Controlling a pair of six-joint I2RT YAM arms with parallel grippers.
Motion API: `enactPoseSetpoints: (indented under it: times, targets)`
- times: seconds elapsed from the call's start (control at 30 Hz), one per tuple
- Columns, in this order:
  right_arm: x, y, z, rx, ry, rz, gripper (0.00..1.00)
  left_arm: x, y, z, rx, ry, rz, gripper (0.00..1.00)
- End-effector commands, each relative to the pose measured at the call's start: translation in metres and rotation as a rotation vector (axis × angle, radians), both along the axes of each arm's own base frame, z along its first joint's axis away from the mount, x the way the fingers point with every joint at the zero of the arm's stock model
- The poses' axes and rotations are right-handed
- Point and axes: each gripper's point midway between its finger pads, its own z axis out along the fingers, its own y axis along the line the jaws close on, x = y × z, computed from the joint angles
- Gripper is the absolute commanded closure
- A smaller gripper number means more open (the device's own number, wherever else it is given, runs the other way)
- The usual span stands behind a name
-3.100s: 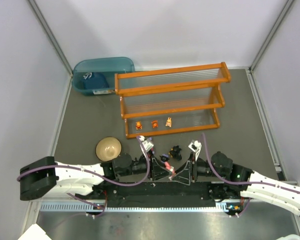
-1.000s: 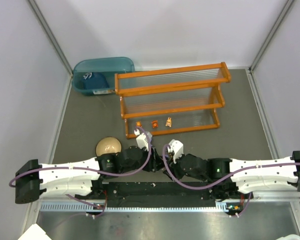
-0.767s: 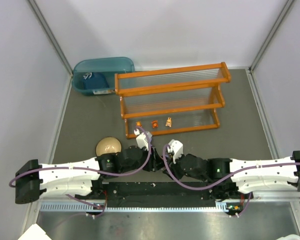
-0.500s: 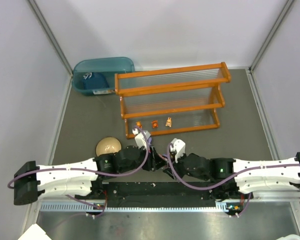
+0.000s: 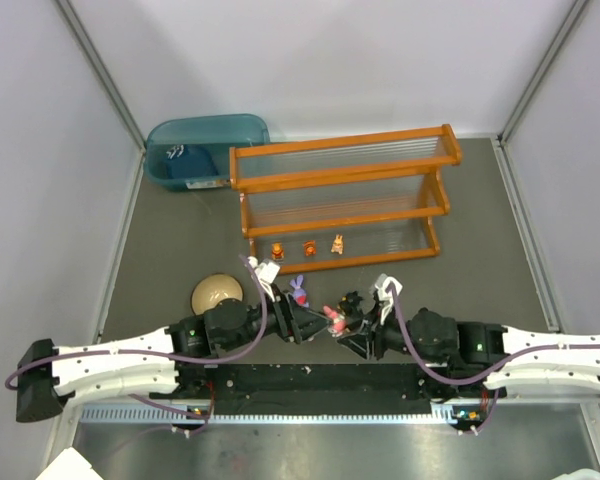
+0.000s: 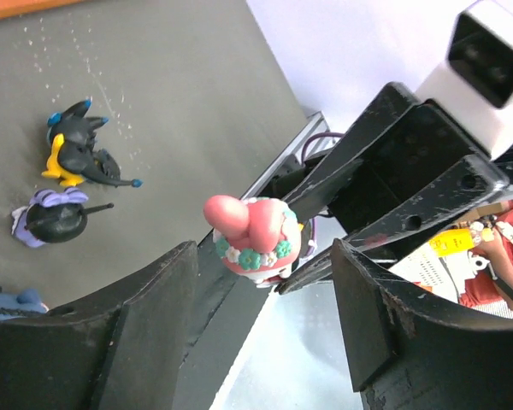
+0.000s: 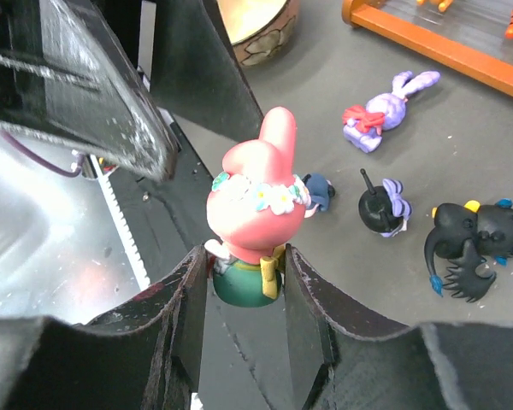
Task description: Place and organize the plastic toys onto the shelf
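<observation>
My right gripper (image 7: 244, 290) is shut on the pink-red toy (image 7: 255, 213), gripping its green base and holding it on its side above the table's near edge. The toy also shows in the top view (image 5: 331, 317) and in the left wrist view (image 6: 252, 235). My left gripper (image 6: 265, 299) is open, its jaws standing wide on either side of that toy without touching it. The purple bunny (image 7: 385, 107), a black ball toy with a purple bow (image 7: 380, 207), a black spiky toy (image 7: 479, 239) and a small dark-blue toy (image 7: 318, 188) lie on the mat. Three orange toys (image 5: 308, 247) stand on the shelf (image 5: 340, 180).
A tan round bowl (image 5: 217, 294) sits left of the grippers. A teal bin (image 5: 195, 150) stands at the back left beside the shelf. Grey walls close in both sides. The metal rail (image 5: 280, 410) runs along the near edge.
Both wrists have drawn back away from each other. The purple bunny and the black toys, hidden under the arms before, show again. The pink-red toy now shows between the grippers.
</observation>
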Motion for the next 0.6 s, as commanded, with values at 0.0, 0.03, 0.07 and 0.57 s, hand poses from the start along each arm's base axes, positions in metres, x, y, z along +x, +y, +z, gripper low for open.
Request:
enactPoseSetpoints:
  times: [0.0,0.03,0.07,0.57]
  targets:
    - [-0.009,0.002,0.012,0.067,0.022,0.037,1.00,0.001,0.002,0.026,-0.093,-0.087,0.002,0.31]
    - [-0.009,0.002,0.012,0.072,0.022,0.038,1.00,0.001,0.002,0.025,-0.085,-0.091,-0.001,0.31]
    - [-0.011,0.002,0.013,0.075,0.027,0.048,1.00,0.001,0.001,0.027,-0.086,-0.095,-0.005,0.31]
    - [-0.020,-0.005,0.030,0.251,0.062,0.094,1.00,-0.002,-0.001,0.018,-0.089,-0.123,-0.031,0.36]
